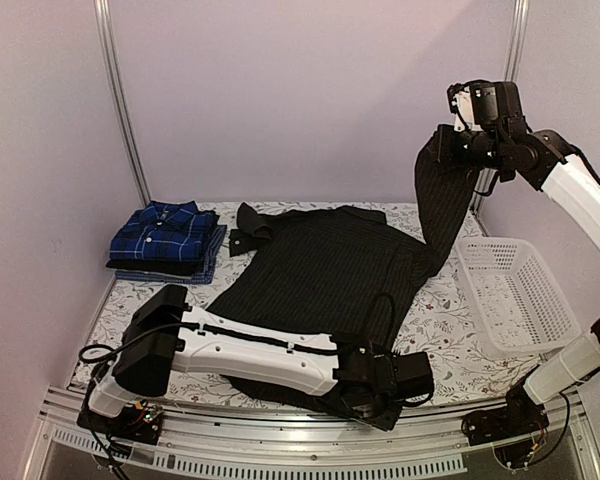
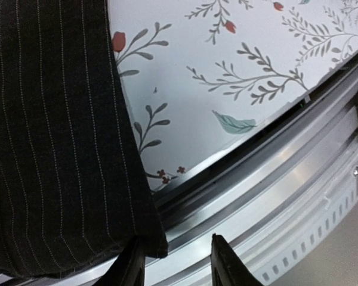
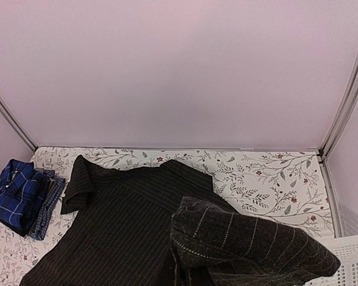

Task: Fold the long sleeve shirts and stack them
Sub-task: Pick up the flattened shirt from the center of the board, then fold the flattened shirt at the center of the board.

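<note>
Folding is only partly done, I think. One blue plaid shirt sits neat and folded on top of a small pile, well away from the basket, over on its left side. I cannot tell how many folded things are under it. The black pinstripe shirt is not folded yet. It lies spread out flat on the flowery table, between that pile and the basket, with its edge just beside the basket. My right claw is squeezed tight on one sleeve and holds it high up above the back left corner of the basket, so the sleeve hangs down like a long tail. My left claw is low, at the near edge of the table, to the left of the basket. Its fingers stand a little apart, and the bottom corner of the black shirt is right beside one of them, but I do not see it pinched. This shirt needs both sleeves and the body folded, and then it goes on the pile. The basket itself is white with holes all over, and I see nothing in it.
</note>
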Motion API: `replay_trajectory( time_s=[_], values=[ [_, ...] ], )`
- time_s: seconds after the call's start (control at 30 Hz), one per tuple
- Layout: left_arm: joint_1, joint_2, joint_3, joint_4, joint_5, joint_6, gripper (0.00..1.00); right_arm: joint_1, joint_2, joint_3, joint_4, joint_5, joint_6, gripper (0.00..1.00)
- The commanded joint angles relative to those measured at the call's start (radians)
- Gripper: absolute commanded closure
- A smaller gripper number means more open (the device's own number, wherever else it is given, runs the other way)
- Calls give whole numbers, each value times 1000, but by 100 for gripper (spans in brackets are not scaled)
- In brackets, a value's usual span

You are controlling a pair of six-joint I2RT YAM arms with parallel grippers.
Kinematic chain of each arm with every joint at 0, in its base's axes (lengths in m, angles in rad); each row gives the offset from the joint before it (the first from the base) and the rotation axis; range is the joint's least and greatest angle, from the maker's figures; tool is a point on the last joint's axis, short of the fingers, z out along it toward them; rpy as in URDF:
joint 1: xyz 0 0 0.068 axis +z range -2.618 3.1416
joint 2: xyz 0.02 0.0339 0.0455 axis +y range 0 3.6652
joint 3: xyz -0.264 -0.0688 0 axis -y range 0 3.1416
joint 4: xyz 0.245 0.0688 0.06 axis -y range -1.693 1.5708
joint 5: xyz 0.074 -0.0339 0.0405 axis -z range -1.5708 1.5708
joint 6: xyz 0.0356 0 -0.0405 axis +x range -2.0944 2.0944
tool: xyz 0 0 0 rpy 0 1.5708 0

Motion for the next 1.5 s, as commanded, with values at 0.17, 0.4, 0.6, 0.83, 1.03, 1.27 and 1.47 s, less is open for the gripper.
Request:
replay_trajectory(
  time_s=[0.17, 0.4, 0.6, 0.83, 1.03, 1.27, 1.47],
  values=[
    [-40, 139, 218, -281, -164, -98, 62, -5, -25, -7, -15, -49, 14, 100],
    [-41, 154, 239, -309, -188, -118, 68, -5, -27, 0, -15, -51, 4, 100],
    [-41, 154, 271, -323, -192, -99, 83, -5, -22, 26, -14, -35, -11, 100],
    [-39, 66, 259, -331, -158, -3, 100, -4, -10, 73, 16, -6, -31, 100],
    [-39, -70, 167, -335, -92, 83, 100, -5, 8, 126, 51, 7, -46, 100],
    [-29, -224, 6, -263, 66, 182, 100, -5, 31, 138, 99, 5, -58, 100],
    [8, -372, -249, -69, 263, 238, 100, -5, 31, 85, 209, -41, -68, 100]
  ],
)
